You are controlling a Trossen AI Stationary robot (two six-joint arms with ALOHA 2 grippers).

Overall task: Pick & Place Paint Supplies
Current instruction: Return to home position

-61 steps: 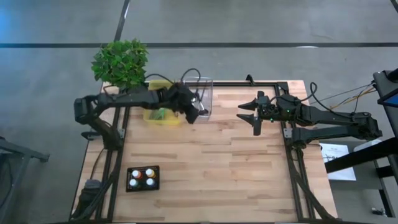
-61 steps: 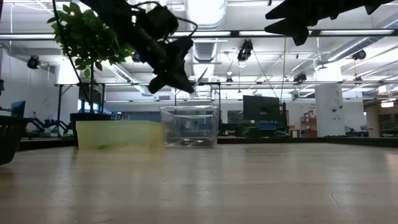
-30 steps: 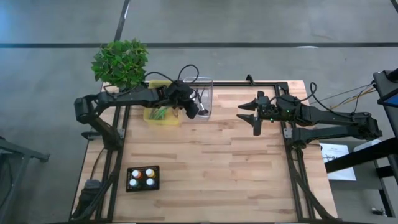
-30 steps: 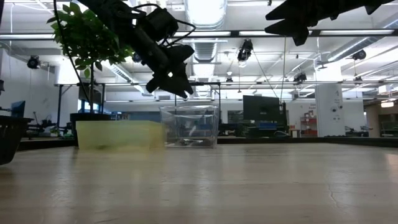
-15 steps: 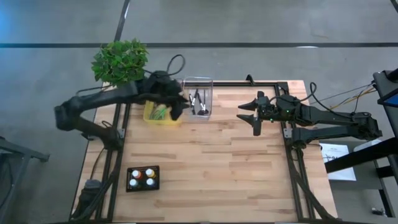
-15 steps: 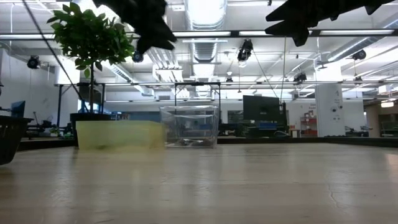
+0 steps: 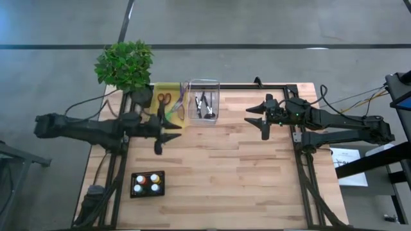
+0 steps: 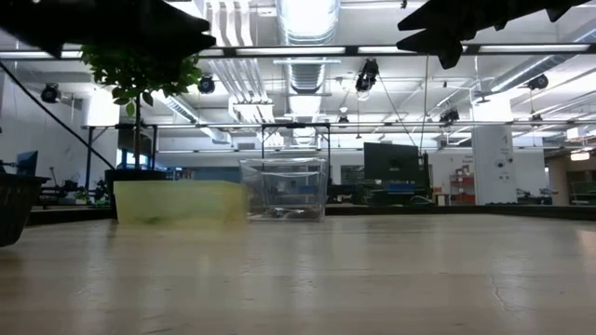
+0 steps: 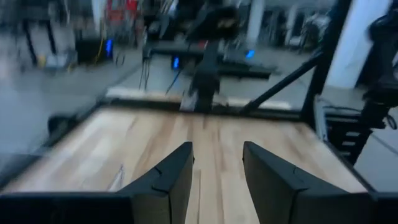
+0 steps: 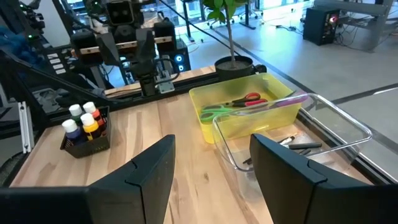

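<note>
Paintbrushes [image 7: 204, 106] are seen in the transparent bin [image 7: 204, 81] at the wooden desk's [image 7: 225, 173] far edge, beside a yellow bin [image 7: 168, 85] holding scissors [image 7: 163, 99]; paint bottles [image 7: 146, 183] are kept in a black tray [image 7: 133, 174], near left. Left end effector [image 7: 174, 131] and right end effector [image 7: 249, 115] are held released, empty

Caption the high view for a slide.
The left gripper and right gripper hover open over the table; brushes lie in the clear bin, scissors in the yellow bin.
</note>
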